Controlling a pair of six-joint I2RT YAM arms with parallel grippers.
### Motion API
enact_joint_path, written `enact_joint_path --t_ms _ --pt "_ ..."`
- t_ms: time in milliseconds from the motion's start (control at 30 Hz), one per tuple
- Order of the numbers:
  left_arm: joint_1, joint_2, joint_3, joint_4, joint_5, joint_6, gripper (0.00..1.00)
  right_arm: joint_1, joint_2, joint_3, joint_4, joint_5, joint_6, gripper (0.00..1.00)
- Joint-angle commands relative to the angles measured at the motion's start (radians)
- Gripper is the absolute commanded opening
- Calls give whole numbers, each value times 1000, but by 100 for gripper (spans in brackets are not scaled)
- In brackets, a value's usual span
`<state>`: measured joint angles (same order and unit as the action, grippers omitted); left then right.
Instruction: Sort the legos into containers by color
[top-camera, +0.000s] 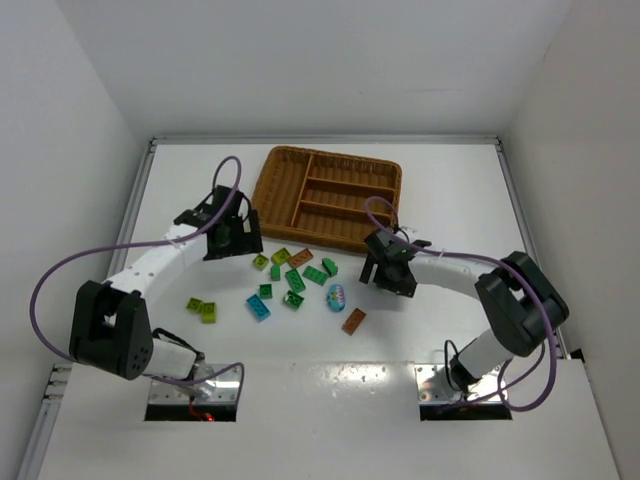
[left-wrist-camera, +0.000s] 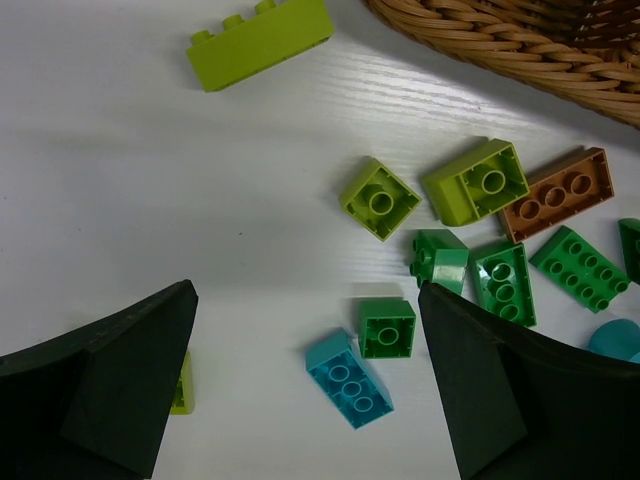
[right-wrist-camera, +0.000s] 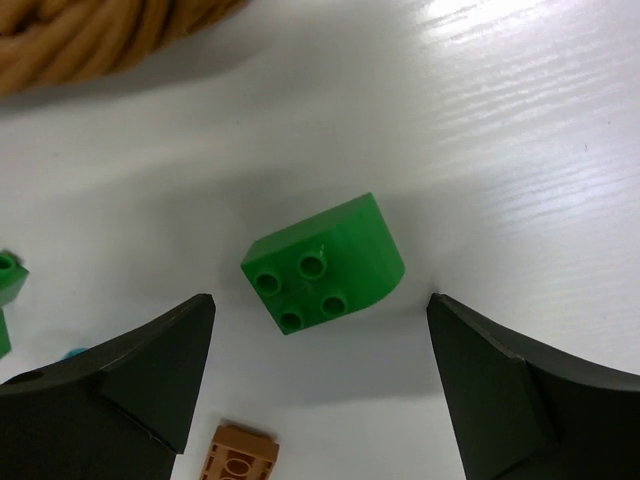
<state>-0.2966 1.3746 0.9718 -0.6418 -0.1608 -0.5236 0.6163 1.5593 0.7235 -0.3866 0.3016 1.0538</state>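
Note:
The legos lie loose on the white table in front of the brown wicker tray (top-camera: 327, 197), whose compartments look empty. My left gripper (top-camera: 238, 243) is open and empty above the left of the pile. In the left wrist view (left-wrist-camera: 305, 330) a teal brick (left-wrist-camera: 350, 378) and a small green brick (left-wrist-camera: 387, 327) lie between its fingers, below them. My right gripper (top-camera: 378, 268) is open and empty at the pile's right. In the right wrist view (right-wrist-camera: 320, 320) a green rounded brick (right-wrist-camera: 322, 263) lies just ahead of its fingers.
Two lime bricks (top-camera: 202, 309) lie apart at the left. An orange-brown brick (top-camera: 353, 320) lies toward the front; it also shows in the right wrist view (right-wrist-camera: 240, 455). A pale blue patterned egg (top-camera: 336, 296) sits among the bricks. White walls close in the table.

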Motion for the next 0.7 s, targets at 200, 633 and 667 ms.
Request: enact_joint_path --t_ms 200,633,667 --pt "-16 6 39 4 0 8 100 14 172 207 25 -4 -4 79" --pt "-16 15 39 4 0 8 100 34 110 169 -52 136 -5 52" --pt "-16 15 39 4 0 8 100 34 110 154 -38 120 -5 48"
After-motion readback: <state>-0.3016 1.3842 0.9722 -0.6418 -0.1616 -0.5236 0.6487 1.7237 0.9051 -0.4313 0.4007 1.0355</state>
